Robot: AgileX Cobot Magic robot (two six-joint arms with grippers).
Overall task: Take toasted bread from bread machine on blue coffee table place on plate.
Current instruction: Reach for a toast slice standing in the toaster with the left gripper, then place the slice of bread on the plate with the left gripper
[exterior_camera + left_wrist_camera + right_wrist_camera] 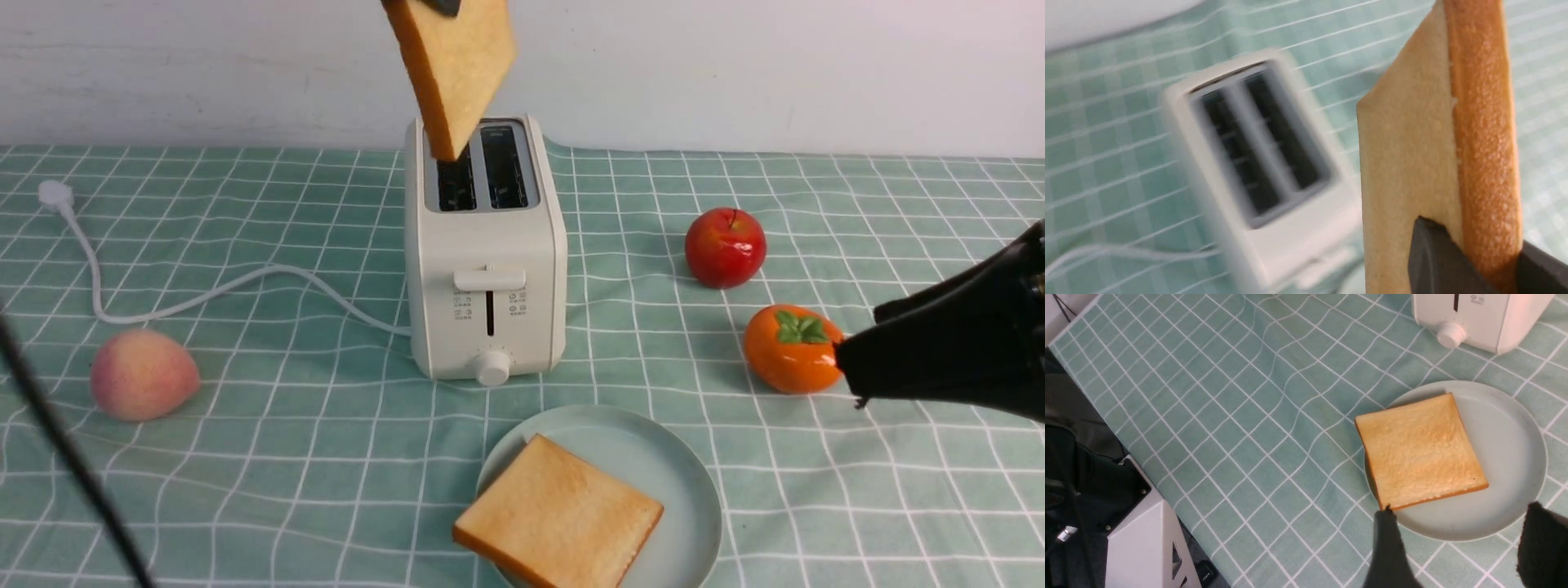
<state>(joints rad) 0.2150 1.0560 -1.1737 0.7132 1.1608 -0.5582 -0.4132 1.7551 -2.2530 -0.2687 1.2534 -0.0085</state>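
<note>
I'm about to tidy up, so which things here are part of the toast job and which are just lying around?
For the job:
- toast slice in the left gripper
- toast slice on the plate
- toaster
- plate
- table

Just lying about:
- peach
- apple
- persimmon

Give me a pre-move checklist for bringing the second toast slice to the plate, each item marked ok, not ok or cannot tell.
1. Left claw closed on the raised toast slice: ok.
2. Raised slice out of the toaster, both slots free of bread: ok.
3. Plate free of other bread: not ok, one slice lies there, overhanging the rim.
4. Right claw open and empty: ok.
5. Raised slice lying flat for placing: not ok, it hangs steeply tilted.
6. Grip firm enough for the trip: cannot tell.
</note>
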